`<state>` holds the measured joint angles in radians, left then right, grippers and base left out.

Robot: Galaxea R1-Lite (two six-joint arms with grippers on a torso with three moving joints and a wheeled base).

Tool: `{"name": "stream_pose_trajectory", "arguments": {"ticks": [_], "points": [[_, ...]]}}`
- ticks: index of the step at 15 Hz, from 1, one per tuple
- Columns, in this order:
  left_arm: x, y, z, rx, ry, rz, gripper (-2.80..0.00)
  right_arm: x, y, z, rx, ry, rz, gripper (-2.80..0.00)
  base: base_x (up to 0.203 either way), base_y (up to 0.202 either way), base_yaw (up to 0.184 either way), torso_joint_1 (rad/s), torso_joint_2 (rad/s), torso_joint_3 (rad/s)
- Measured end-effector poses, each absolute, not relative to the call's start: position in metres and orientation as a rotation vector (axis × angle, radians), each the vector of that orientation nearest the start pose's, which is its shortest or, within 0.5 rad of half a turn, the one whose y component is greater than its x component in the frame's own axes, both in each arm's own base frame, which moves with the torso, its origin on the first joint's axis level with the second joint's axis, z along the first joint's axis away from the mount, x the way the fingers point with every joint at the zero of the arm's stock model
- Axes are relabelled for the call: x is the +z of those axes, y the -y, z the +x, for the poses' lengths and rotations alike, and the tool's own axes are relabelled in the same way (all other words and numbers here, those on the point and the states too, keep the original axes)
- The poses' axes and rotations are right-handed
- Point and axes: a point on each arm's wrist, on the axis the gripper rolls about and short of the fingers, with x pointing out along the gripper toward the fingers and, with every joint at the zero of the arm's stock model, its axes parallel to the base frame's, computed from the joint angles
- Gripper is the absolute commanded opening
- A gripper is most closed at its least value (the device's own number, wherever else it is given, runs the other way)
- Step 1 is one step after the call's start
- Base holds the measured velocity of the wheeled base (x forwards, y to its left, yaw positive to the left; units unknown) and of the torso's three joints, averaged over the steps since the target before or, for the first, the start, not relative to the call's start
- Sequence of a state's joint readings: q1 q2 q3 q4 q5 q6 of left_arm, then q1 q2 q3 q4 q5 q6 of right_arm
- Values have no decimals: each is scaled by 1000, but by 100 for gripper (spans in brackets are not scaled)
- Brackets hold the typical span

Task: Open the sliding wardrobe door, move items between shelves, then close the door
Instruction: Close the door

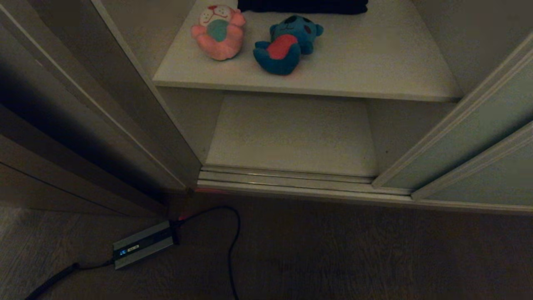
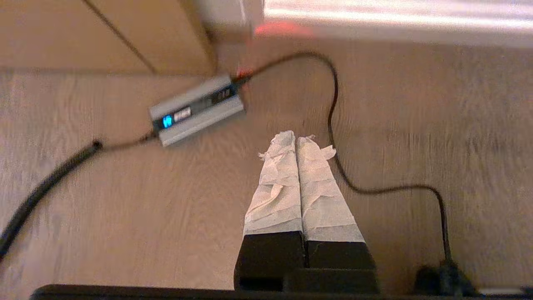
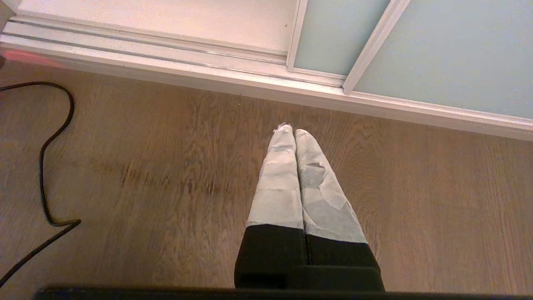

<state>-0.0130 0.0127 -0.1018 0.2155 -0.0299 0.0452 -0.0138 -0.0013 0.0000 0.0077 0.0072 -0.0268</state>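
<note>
The wardrobe stands open. Its sliding door (image 1: 470,141) is pushed to the right, pale grey-green with a cream frame, also in the right wrist view as the door (image 3: 449,50). On the upper shelf (image 1: 374,62) lie a pink plush toy (image 1: 219,33) and a teal plush toy (image 1: 287,43) with a red belly, side by side. The lower shelf (image 1: 291,133) is bare. Neither arm shows in the head view. My left gripper (image 2: 296,139) hangs shut and empty above the wood floor. My right gripper (image 3: 290,131) is shut and empty too, over the floor near the door track.
A dark folded cloth (image 1: 304,6) lies at the back of the upper shelf. A grey power adapter (image 1: 143,246) with black cable (image 1: 233,241) lies on the floor before the wardrobe's left corner. The ribbed floor track (image 1: 291,179) runs along the opening. A brown side panel (image 1: 83,125) stands left.
</note>
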Motion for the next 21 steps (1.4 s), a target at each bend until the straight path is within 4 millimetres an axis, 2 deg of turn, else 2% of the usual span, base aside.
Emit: {"name": "stream_pose_trajectory", "arguments": {"ticks": [3,8,12,21], "points": [[79,0,-31,-31,-115,35,-280,75,0,-23,-7,-6,-26,-280,0,0,0,0,0,0],[78,0,-26,-38,-27,130,-280,75,0,-23,-7,-6,-27,-280,0,0,0,0,0,0],[78,0,-24,-19,16,5,-280,75,0,-23,-6,-7,-27,-280,0,0,0,0,0,0],[77,0,-23,-14,19,-8,-280,75,0,-23,-6,-8,-25,-280,0,0,0,0,0,0]]}}
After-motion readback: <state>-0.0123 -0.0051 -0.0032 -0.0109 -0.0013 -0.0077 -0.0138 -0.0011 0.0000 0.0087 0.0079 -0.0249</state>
